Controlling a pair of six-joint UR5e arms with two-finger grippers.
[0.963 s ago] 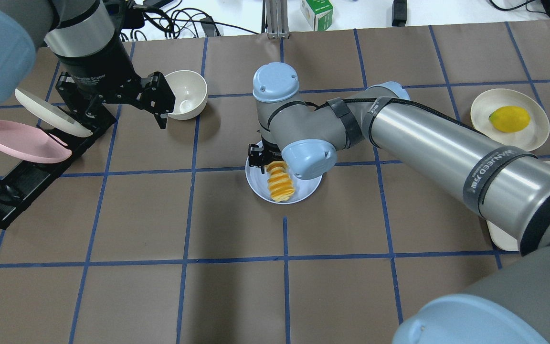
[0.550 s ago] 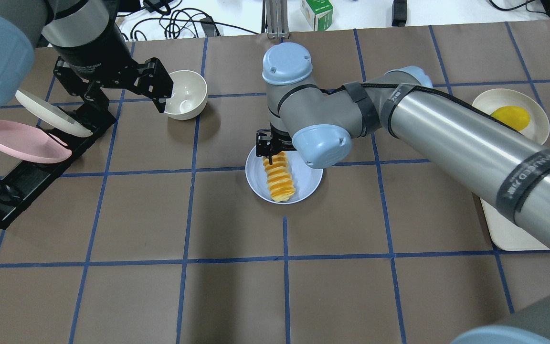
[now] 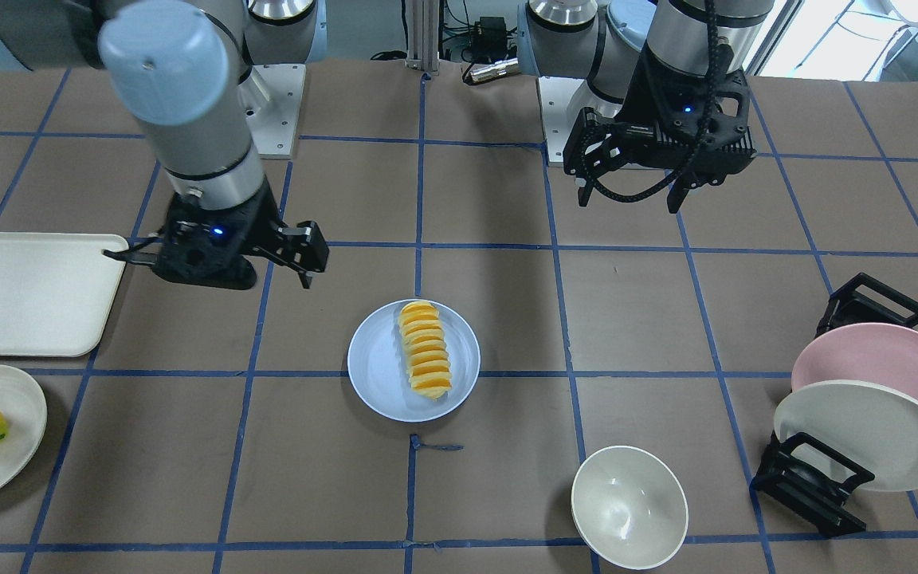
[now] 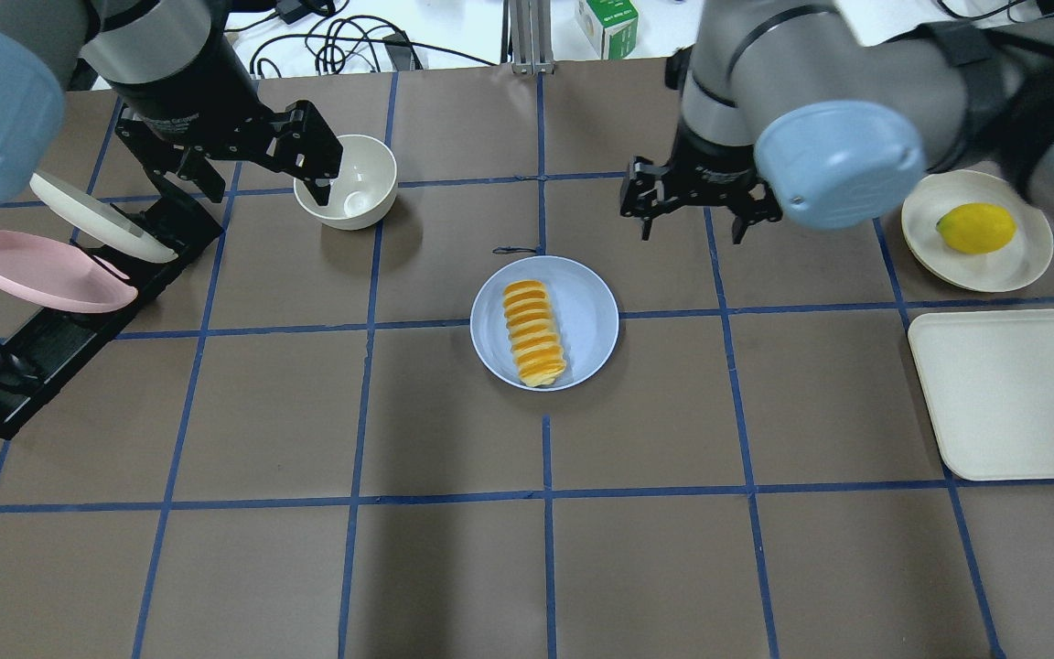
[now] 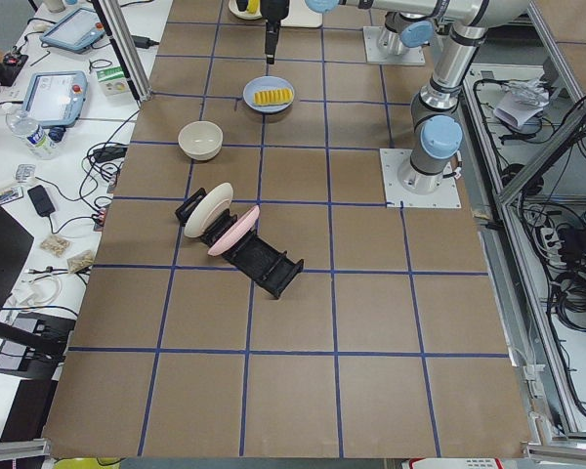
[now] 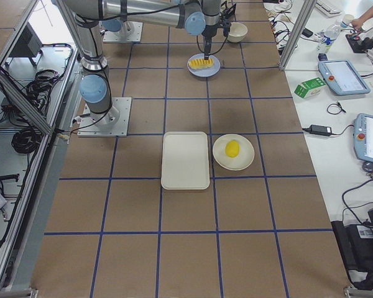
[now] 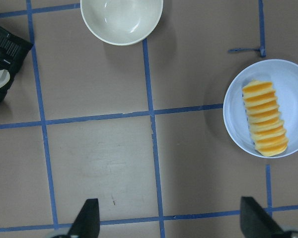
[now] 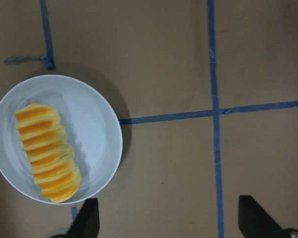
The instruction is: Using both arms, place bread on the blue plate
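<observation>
The bread (image 4: pixel 534 332) lies on the blue plate (image 4: pixel 586 316) at the table's middle, free of both grippers. It also shows in the front view as the bread (image 3: pixel 425 360) on the plate (image 3: pixel 375 367), and in both wrist views (image 7: pixel 265 130) (image 8: pixel 47 151). My right gripper (image 4: pixel 692 229) is open and empty, raised, beyond and to the right of the plate. My left gripper (image 4: pixel 234 160) is open and empty, raised near the cream bowl, far to the left of the plate.
A cream bowl (image 4: pixel 347 181) stands left of the plate. A black rack (image 4: pixel 51 348) at far left holds a pink plate (image 4: pixel 42 270) and a cream plate (image 4: pixel 97 215). A lemon (image 4: pixel 975 227) lies on a cream plate at right, with a cream tray (image 4: pixel 1012 394) in front of it.
My right gripper let go of the bread, rose and drew back to the right. The bread stays on the blue plate. My left gripper shifted slightly.
</observation>
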